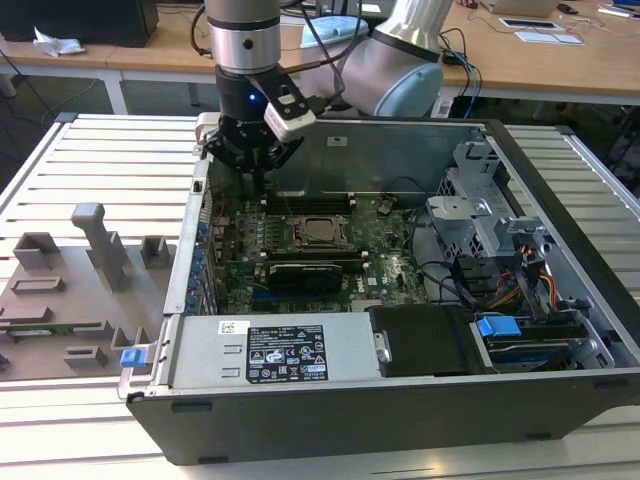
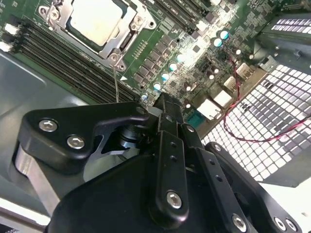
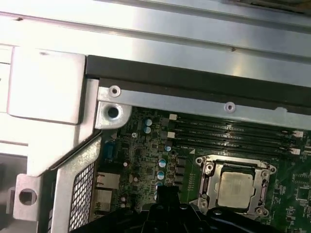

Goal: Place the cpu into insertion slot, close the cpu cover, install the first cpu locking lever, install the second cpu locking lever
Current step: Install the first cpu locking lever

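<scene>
The cpu [image 1: 322, 232] [image 2: 95, 19] [image 3: 234, 188] lies flat in the insertion slot on the green motherboard, its pale metal top facing up. The slot's pin field is hidden under it. The silver cpu cover [image 2: 127, 34] [image 3: 210, 180] lies down around the chip, framing it. A thin metal rod [image 2: 115, 82] runs from the socket's corner toward my gripper. My gripper [image 1: 257, 168] [image 2: 165, 103] [image 3: 167, 190] hangs above the board beside the socket, on the exterior view's left of it, near the case's back corner. Its black fingers are shut with nothing between them.
The open computer case [image 1: 560, 180] walls the board in. Memory slots [image 3: 233, 136] run alongside the socket. A power supply [image 1: 270, 350] and a black block [image 1: 425, 340] fill the front. Drive cages and cables [image 1: 500, 250] crowd the exterior view's right. Grey fixtures [image 1: 90, 250] stand outside.
</scene>
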{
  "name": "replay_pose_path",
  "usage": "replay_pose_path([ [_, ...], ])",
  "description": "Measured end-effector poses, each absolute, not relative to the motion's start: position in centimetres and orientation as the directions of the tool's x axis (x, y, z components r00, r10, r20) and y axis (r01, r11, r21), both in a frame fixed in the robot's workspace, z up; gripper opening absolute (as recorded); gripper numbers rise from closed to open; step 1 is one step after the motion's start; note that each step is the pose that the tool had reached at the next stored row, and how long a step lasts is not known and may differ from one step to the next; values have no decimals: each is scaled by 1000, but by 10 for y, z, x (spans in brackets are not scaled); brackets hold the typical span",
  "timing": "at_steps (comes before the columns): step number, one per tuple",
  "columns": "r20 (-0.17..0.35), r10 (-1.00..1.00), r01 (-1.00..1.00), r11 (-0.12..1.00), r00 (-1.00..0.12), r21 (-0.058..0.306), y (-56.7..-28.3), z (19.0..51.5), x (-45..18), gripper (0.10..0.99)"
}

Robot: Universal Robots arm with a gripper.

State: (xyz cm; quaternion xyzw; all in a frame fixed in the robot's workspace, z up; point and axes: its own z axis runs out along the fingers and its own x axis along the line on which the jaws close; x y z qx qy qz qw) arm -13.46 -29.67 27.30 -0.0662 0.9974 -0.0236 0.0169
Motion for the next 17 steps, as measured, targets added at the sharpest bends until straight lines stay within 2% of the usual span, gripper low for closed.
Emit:
replay_pose_path([
  [17,-28,-133,-132,990,-991,-49,-277,261,-113,106],
])
